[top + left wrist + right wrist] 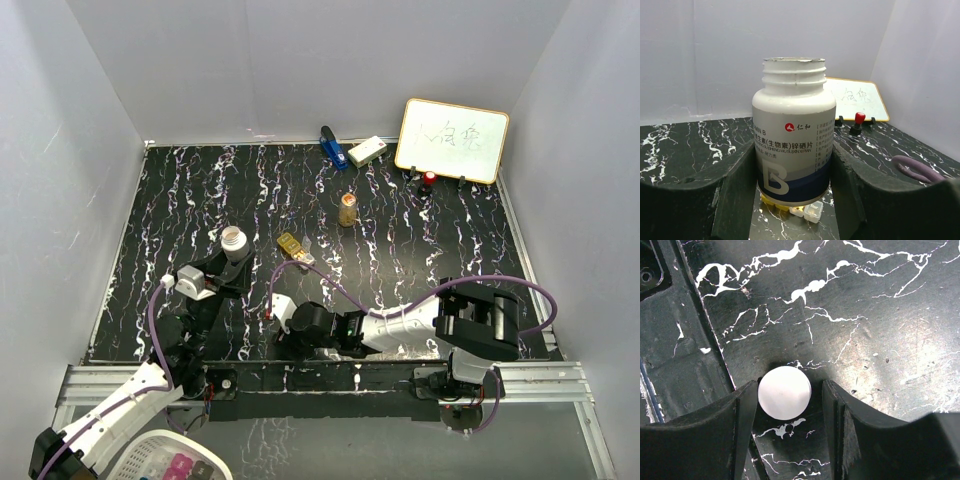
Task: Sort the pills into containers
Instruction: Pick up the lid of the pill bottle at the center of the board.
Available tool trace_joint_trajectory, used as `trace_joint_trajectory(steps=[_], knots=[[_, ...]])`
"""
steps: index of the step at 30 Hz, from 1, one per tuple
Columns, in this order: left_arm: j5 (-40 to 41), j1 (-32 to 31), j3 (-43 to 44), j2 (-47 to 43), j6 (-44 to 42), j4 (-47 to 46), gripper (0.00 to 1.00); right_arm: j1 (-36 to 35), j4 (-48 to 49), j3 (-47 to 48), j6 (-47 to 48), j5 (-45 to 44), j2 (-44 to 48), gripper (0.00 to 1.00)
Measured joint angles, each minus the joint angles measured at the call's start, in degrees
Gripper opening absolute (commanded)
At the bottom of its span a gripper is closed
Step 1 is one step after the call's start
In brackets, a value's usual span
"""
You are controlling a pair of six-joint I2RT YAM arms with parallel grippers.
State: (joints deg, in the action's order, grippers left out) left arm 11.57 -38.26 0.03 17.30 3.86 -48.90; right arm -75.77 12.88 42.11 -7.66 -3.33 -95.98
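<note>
Left hand (792, 165) is closed on the white bottle (792, 105), one finger pressed to each side of its dark-blue lower band; the bottle stands upright between them with its threaded mouth uncapped; neither view shows what is inside; right hand (790, 387), just to the right of the left one and low over the bench (875, 315), brackets the white round cap (785, 392); the cap touches one finger and a thin dark sliver shows at the other, so I cannot tell whether it is gripped or merely lies between them; judging by this, the opening step is done or nearly so, and the sorting proper has not begun; the next move likely calls for parting with the cap off to one side, then carrying the open bottle without tipping it early; just beyond the left hand and to its right lies the small clear box with yellow-gold sections (291, 243), its contents too small to read; farther out stands the golden-amber bottle (347, 210), capped or not I cannot say; I make out no loose pills on the bench.
</note>
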Motion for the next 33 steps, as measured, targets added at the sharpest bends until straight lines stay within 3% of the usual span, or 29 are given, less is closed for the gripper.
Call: trace_joint_trajectory(steps=[10, 18, 28, 33], knots=[[0.04, 0.0, 0.0, -0.31, 0.0, -0.33, 0.05, -0.02, -0.66, 0.5, 0.02, -0.63, -0.39, 0.43], [0.11, 0.0, 0.0, -0.52, -0.02, -0.37, 0.05, -0.55, -0.7, 2.03, -0.44, -2.75, -2.16, 0.27], [0.07, 0.0, 0.0, -0.46, -0.04, -0.61, 0.06, -1.36, -1.62, 2.89, -2.82, -7.58, -2.56, 0.22], [-0.22, 0.0, 0.0, -0.09, -0.33, -1.22, 0.06, -1.33, -7.72, 3.02, -2.91, -11.82, 0.17, 0.21]])
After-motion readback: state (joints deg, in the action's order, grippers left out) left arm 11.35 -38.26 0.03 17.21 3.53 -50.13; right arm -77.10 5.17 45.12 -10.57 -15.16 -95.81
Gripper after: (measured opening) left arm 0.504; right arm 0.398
